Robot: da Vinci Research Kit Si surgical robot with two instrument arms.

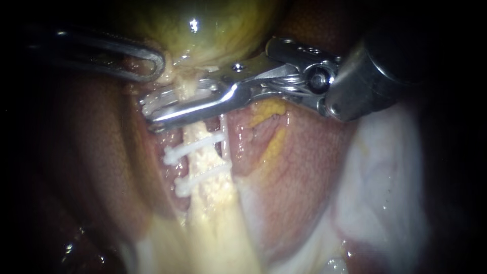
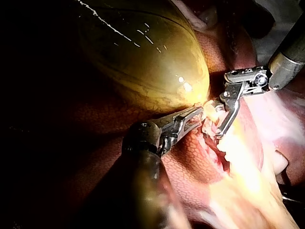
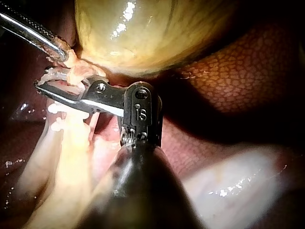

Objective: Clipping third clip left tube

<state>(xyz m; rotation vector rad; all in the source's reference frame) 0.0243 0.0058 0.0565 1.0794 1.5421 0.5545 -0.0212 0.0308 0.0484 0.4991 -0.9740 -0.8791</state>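
Okay, the right instrument (image 1: 150, 112) comes in with its shaft slanting toward the neck of the gallbladder (image 1: 203, 30). Its wrist is bent, so its tool lies crosswise just under the gallbladder. The tool's 2 jaws stand apart, both bearing on a white clip (image 1: 154, 99) seated between them. Jaws and clip straddle the tube (image 1: 205, 167), which passes through the gap.

The left instrument (image 1: 154, 63) reaches in from the other side of the gallbladder, shaft nearly level. Its tool is pressed together on the neck tissue (image 1: 175, 78) where the gallbladder narrows, close beside the right tool.

The tube is pale and taut. Its long axis runs straight away from the gallbladder, roughly square to the right tool. 2 clips (image 1: 177, 151) already sit across it, farther from the gallbladder than the held clip. They lie 1 beyond the other, about parallel. The liver (image 1: 101, 152) lies on both sides of the tube, below the gallbladder.
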